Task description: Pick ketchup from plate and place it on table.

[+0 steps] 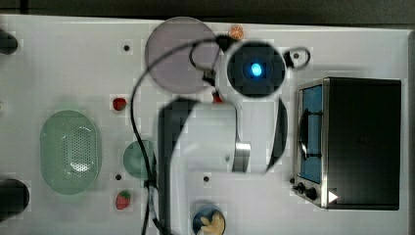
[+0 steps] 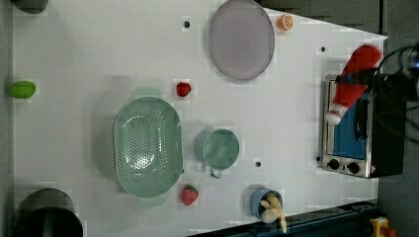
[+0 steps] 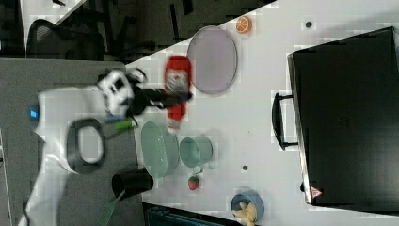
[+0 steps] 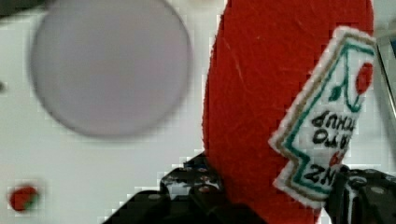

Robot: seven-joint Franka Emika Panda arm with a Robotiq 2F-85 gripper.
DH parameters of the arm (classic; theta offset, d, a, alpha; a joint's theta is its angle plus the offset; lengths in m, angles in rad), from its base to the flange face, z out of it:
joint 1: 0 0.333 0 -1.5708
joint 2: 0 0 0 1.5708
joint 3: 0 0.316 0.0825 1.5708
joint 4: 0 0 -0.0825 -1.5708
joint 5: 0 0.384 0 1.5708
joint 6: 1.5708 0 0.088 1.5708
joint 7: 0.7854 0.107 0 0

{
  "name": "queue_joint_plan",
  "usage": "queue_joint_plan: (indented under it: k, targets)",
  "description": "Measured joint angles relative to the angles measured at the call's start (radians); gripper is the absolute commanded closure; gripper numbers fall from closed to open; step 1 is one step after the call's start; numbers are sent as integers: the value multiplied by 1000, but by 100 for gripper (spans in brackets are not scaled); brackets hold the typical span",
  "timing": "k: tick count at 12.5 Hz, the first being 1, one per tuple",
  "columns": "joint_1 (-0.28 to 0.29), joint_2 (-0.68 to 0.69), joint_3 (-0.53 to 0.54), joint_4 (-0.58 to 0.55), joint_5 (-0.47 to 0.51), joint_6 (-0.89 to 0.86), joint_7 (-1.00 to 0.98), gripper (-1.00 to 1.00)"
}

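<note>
The black pincer [image 3: 181, 100] grips the soft red felt ketchup bottle [image 3: 177, 82] across its middle, aloft, clear of the bare, pale lilac round plate [image 3: 212, 60]. Its long axis is crosswise to the outstretched arm; white counter [image 3: 254, 117] lies below.

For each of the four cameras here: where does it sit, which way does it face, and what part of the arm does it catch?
Top view: overhead, straight down; the white arm covers the table's middle.
Left view: high, looking down; the gripper holds the ketchup above the table.
Right view: raised, sideways; whole arm, gripper clamping the bottle.
Wrist view: behind the fingers, facing down past the ketchup.
Left and right views share the empty plate and orange slice.
</note>
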Motion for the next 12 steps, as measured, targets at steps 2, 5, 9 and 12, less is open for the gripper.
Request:
queue_joint_plan:
  k: [2, 5, 9, 12]
  targets:
    - [-11, -11, -4, -131, 0, 66, 0, -19]
    - [-11, 24, -1, -283, -2, 192, 0, -19]
    - [0, 138, -2, -361, 8, 284, 0, -48]
    - [3, 214, -2, -367, 9, 342, 0, -100]
